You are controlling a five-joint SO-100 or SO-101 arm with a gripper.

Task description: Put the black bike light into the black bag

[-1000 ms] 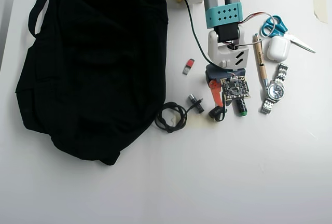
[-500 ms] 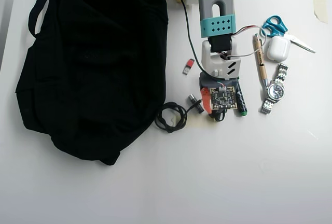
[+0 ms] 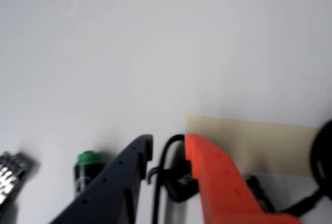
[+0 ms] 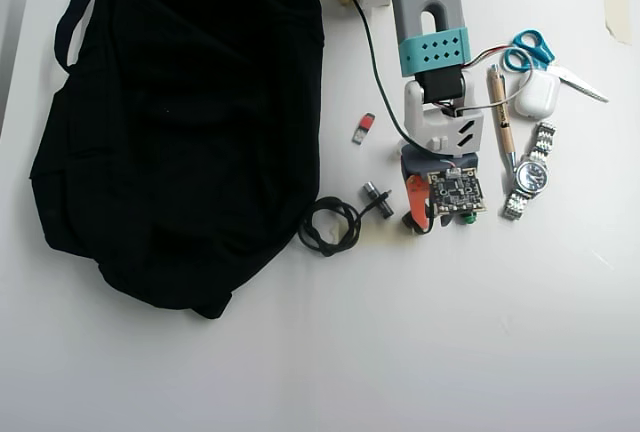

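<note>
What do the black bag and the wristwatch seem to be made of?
The black bag looks like soft matte fabric: it lies floppy, with rumpled edges and no shine. The wristwatch looks like polished metal, probably steel: its linked band is silver and catches the light. The dial's cover cannot be judged.

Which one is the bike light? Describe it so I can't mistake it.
Start from the big black bag in the overhead view, then go right to the claw. The black bike light lies between its fingers: a tiny rounded lump with a thin strap loop, unlike the green-capped marker beside it.
</note>
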